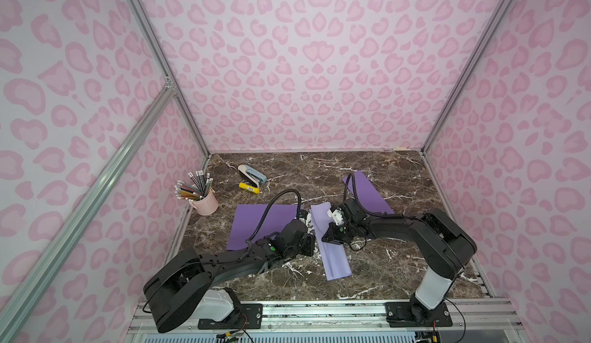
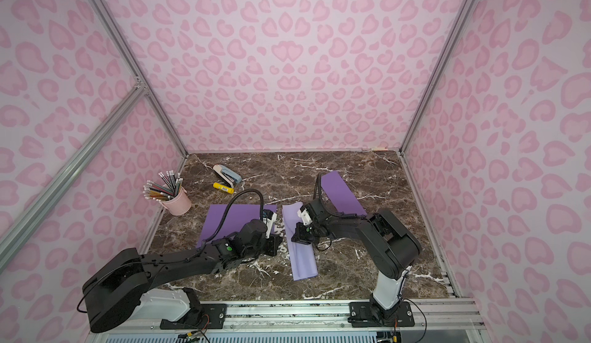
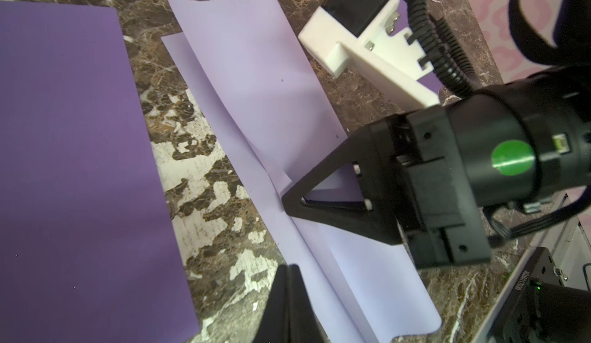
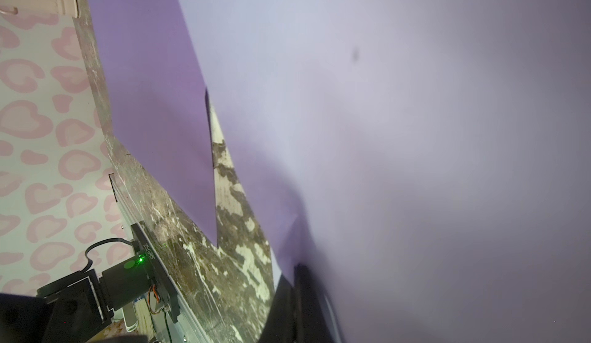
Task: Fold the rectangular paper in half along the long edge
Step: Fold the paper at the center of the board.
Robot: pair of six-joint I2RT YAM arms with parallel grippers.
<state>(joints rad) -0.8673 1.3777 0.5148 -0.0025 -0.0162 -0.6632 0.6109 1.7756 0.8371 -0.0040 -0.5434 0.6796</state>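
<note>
The rectangular paper is pale lavender and lies lengthwise in the middle of the marble table, half folded along its length. Its upper flap lifts off the lower layer at the far end and fills the right wrist view as a pale sheet. My right gripper is shut, with its tip pinching the free long edge of the upper flap. Shut with nothing in it, my left gripper has its tip at the paper's left edge.
A darker purple sheet lies flat to the left of the paper, and another sits at the back right under the right arm. A pink cup of pencils, a stapler and a yellow glue stick stand at the back left.
</note>
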